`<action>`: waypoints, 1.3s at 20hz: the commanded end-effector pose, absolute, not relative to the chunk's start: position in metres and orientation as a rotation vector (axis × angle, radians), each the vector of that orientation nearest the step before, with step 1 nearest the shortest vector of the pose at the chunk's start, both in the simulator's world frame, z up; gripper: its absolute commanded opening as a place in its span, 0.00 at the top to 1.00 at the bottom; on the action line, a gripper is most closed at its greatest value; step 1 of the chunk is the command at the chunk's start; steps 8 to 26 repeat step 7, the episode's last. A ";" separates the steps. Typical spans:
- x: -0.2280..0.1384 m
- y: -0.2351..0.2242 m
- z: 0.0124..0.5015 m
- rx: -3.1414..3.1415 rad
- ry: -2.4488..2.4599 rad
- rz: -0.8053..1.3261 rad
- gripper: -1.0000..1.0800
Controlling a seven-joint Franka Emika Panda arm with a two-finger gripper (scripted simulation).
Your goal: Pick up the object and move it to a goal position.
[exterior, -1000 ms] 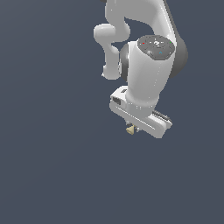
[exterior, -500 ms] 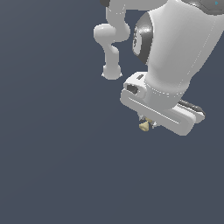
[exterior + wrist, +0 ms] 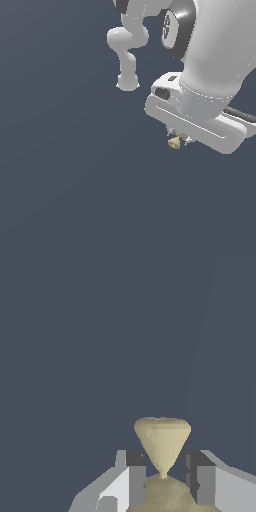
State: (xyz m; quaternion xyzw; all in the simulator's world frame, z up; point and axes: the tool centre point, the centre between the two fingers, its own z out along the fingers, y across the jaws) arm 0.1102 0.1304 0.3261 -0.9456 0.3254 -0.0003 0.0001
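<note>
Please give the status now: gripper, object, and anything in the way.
Gripper shut on the pale yellow object. Object held under the white hand, visible in the exterior view too. Nothing seen in the way.

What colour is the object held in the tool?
Pale yellow-tan all over, no pattern. The object shows best in the wrist view, between the tool's fingers.

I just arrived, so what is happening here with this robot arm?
A white robot arm is carrying a tiny pale yellow-tan object in its gripper. In the wrist view the object sits between the two fingers, its cone-shaped end sticking out past them. In the exterior view it shows just under the gripper, against plain dark grey background. No goal marker is visible, so I cannot tell how far it has left to go.
</note>
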 end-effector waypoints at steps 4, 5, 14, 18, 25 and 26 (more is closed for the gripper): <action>0.113 0.133 0.332 -2.971 1.023 0.000 1.00; 0.113 0.133 0.332 -2.971 1.023 0.000 1.00; 0.113 0.134 0.332 -2.971 1.023 0.000 1.00; 0.113 0.134 0.332 -2.971 1.023 0.000 1.00; 0.113 0.134 0.332 -2.971 1.023 0.000 1.00; 0.113 0.134 0.332 -2.971 1.023 0.000 1.00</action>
